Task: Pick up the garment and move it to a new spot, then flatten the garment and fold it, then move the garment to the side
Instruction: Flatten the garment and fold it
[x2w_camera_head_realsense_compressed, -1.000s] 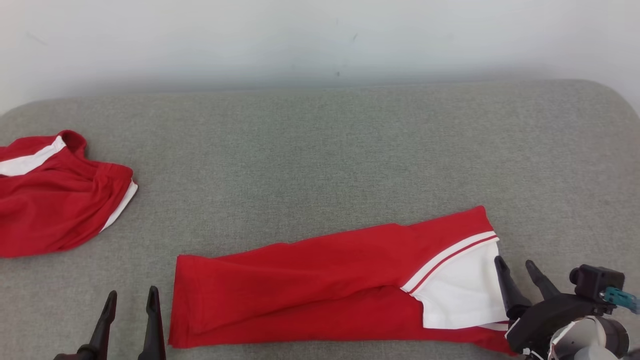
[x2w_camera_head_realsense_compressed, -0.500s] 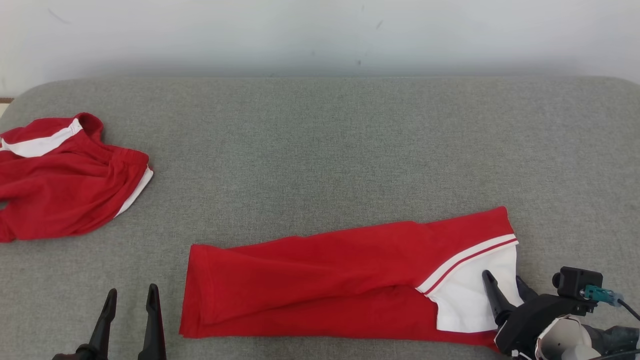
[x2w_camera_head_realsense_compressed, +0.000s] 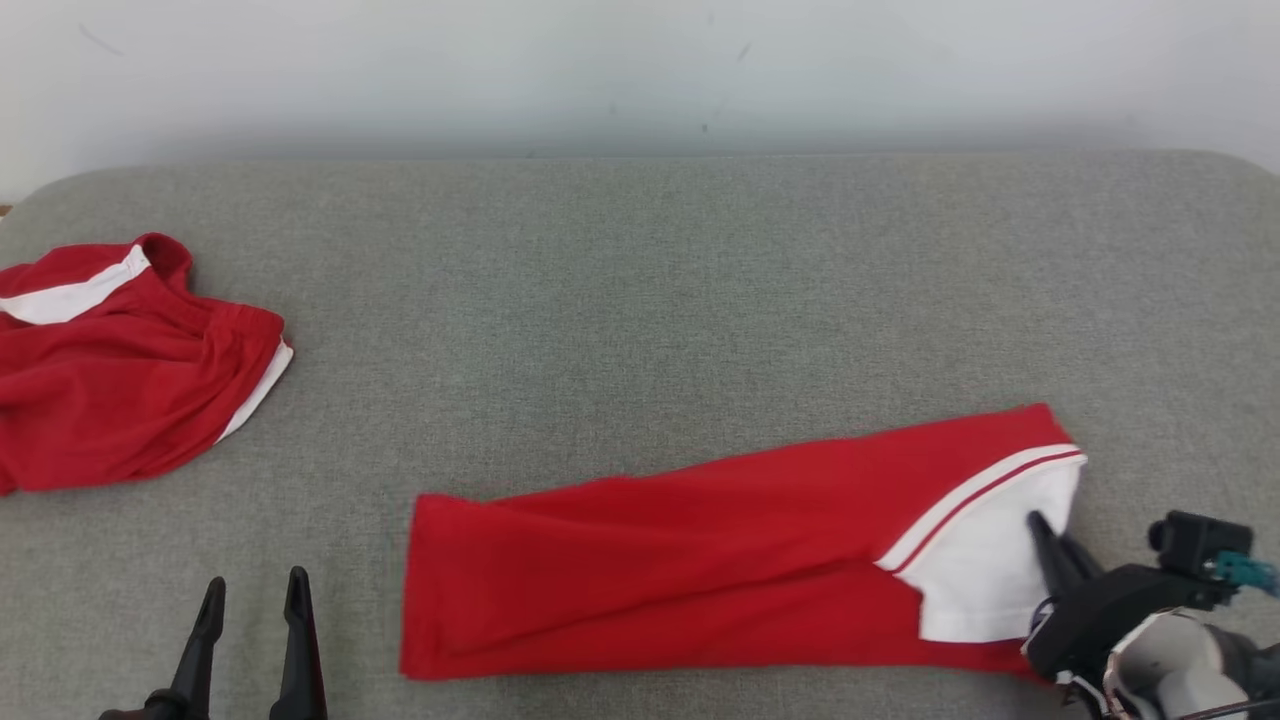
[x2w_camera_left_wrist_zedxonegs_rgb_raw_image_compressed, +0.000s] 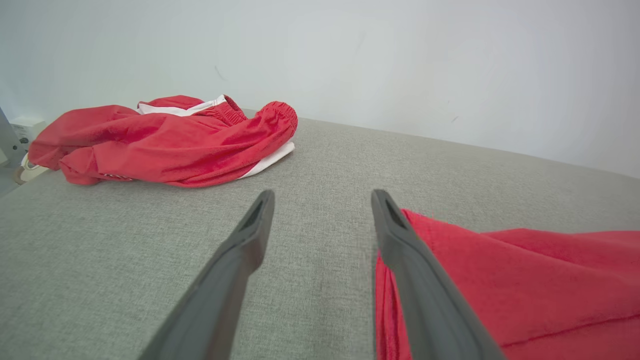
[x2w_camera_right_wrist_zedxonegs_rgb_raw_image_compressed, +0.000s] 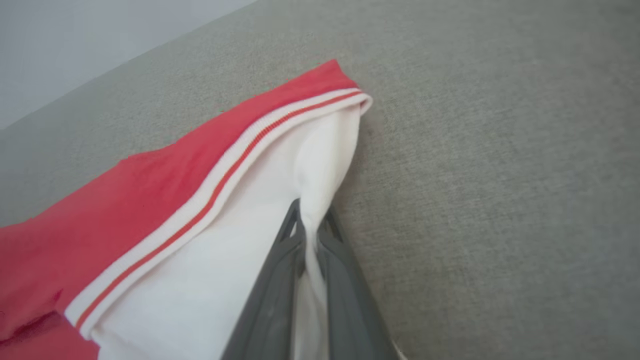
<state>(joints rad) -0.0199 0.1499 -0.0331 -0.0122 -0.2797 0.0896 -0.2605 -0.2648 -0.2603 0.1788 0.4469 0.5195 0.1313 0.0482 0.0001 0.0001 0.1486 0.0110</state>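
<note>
Dark fingers of the right tool (x2w_camera_head_realsense_compressed: 1048, 530) are closed tight on a fold of white cloth at the right end of the garment (x2w_camera_head_realsense_compressed: 700, 560). In the right wrist view the white edge runs up between the two fingers, with almost no gap on either side. The pinched spot is on the right edge of the white panel, just below the white-and-red stripe trim. That end looks slightly bunched at the grip. Tool body sits at the near right corner of the head view, fingers pointing far and a bit left.

From the grip, the garment stretches left as a long red band, lying flat on the grey surface (x2w_camera_head_realsense_compressed: 640, 300). It is near the front edge and slightly slanted, with the right end farther than the left end. Its left end is square and folded.

Left tool (x2w_camera_head_realsense_compressed: 255, 580) is at the near left, fingers spread apart and holding nothing. It hovers just left of the garment's left end. In the left wrist view its right finger overlaps the red edge; I can't tell whether they touch.

A second red and white garment heap (x2w_camera_head_realsense_compressed: 120, 400) lies crumpled at the far left of the surface, well apart from both tools. Pale wall (x2w_camera_head_realsense_compressed: 640, 70) is behind.
</note>
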